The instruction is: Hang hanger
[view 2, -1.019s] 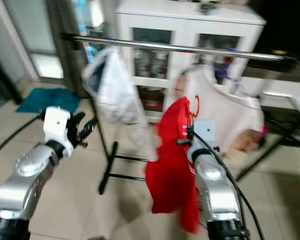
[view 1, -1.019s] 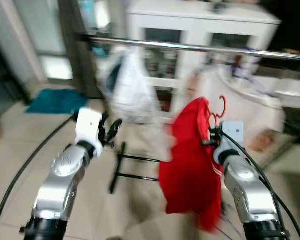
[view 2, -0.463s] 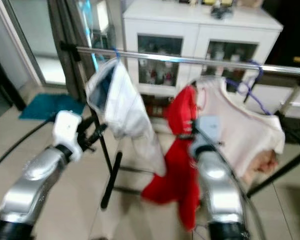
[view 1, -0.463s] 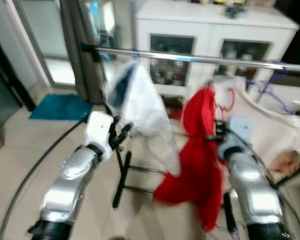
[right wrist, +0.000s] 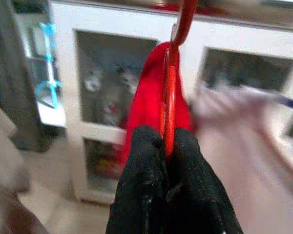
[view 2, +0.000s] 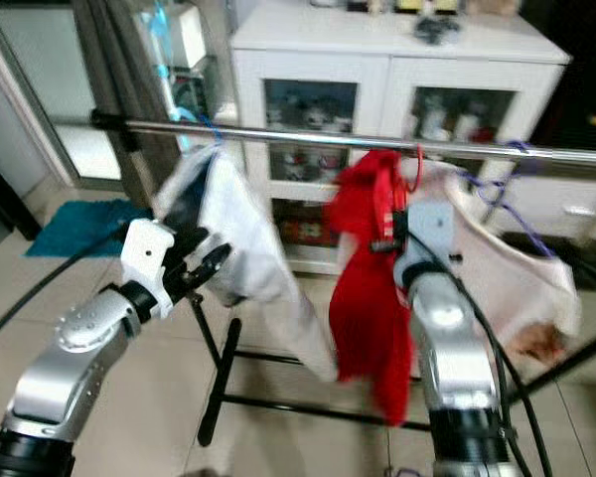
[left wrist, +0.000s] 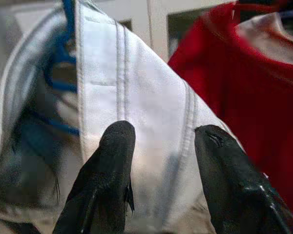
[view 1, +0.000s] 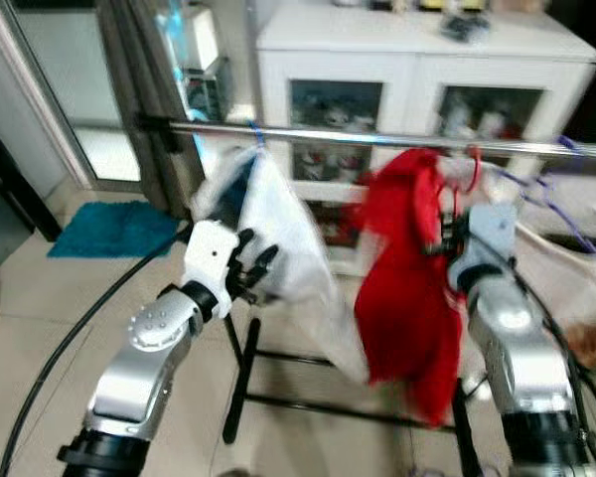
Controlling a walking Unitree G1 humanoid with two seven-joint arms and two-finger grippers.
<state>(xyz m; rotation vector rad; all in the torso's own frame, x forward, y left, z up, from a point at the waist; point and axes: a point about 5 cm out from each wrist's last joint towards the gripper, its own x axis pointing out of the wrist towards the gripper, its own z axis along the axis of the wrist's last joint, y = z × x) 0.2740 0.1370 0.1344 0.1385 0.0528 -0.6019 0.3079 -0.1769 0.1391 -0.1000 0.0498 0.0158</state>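
Two robot arms in rounded, brushed silver metal, each widening toward a black ring at the shoulder end. The silver shells carry small dimpled screw recesses near the forearm. Each wrist ends in a white, boxy housing. From it extend the left hand [view 1: 250, 266] and the right hand [view 2: 385, 231], each made of two long, matte black fingers [left wrist: 107, 180] with rounded, slightly glossy tips. Thin black cables loop from the wrists back along both arms.

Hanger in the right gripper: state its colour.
Red hanger, clearest in the right wrist view, pinched in the right gripper.
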